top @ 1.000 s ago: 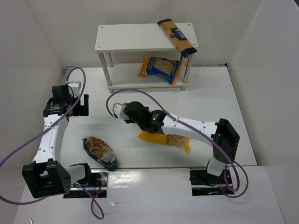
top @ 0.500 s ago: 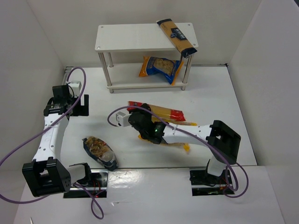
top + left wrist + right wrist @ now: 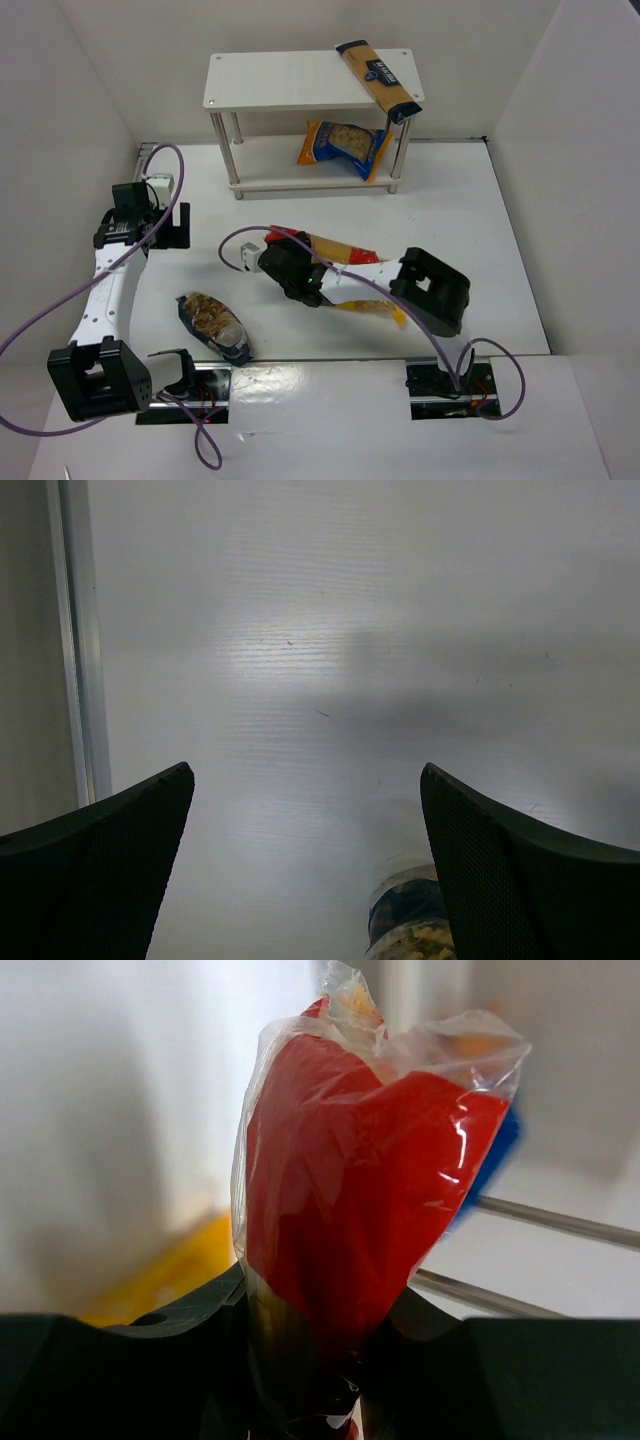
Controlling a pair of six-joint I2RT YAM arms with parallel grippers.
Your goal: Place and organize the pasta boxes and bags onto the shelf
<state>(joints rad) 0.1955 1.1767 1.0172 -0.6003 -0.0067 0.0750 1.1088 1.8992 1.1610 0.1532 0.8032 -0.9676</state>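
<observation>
right pincer (image 3: 312, 1360) | red pack (image 3: 345, 250) come into view, clamped | elbow swung leftward

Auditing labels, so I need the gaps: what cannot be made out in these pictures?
Yellow bag: top view, mostly under the right arm.
Red pack: right wrist view, lower end inside the right gripper.
Dark-blue bag: left wrist view, cut by bottom edge.

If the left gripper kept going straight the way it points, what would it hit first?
Probably the bare white table: the open left gripper frames only tabletop ahead. The dark-blue clear bag shows just at the lower edge by one finger, likely off that line, though depth is unclear.
</observation>
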